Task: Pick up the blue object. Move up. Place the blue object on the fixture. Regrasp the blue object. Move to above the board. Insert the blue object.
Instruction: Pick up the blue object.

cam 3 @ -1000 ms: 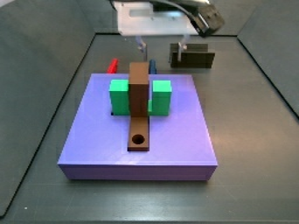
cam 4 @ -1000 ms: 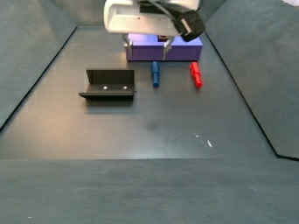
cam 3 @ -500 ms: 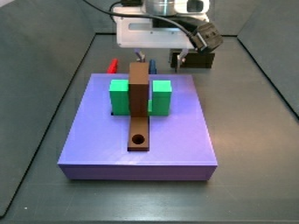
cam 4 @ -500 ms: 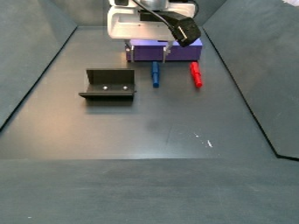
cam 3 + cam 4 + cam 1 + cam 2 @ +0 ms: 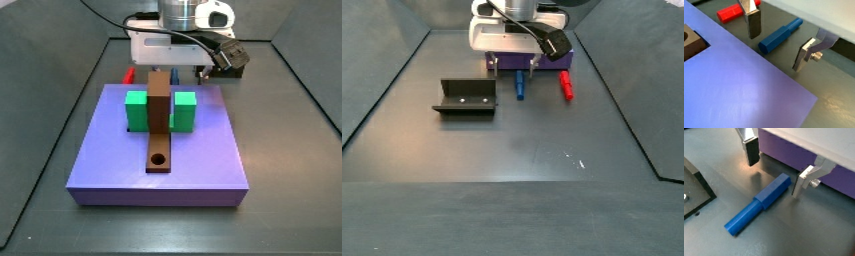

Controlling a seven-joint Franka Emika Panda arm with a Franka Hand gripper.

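On the dark floor, the lavender board [image 5: 158, 150] is lying flat, carrying 2 green blocks [image 5: 136, 111] and a long brown bar [image 5: 159, 120] with a round hole near its front end. In a side view the board [image 5: 553, 62] is showing only partly behind the arm. The white gripper [image 5: 512, 67] is hanging low at the board's far edge, over the pegs, with the jaws standing apart and nothing held between them. Both wrist views are showing the 2 silver fingers [image 5: 750, 148] spread wide, one on each side of the blue object [image 5: 759, 204], not touching it as far as can be seen. The fixture [image 5: 465, 96] is sitting on the floor close to the gripper, beside the blue object [image 5: 519, 87] in a side view; in the opposite side view it [image 5: 230, 62] is mostly hidden behind the arm. The blue object [image 5: 780, 35] is lying flat on the floor just beside the board edge [image 5: 744, 95]. The red peg [image 5: 567, 85] is lying near the blue one, roughly parallel, also on the floor; its end [image 5: 729, 12] is showing in a wrist view.
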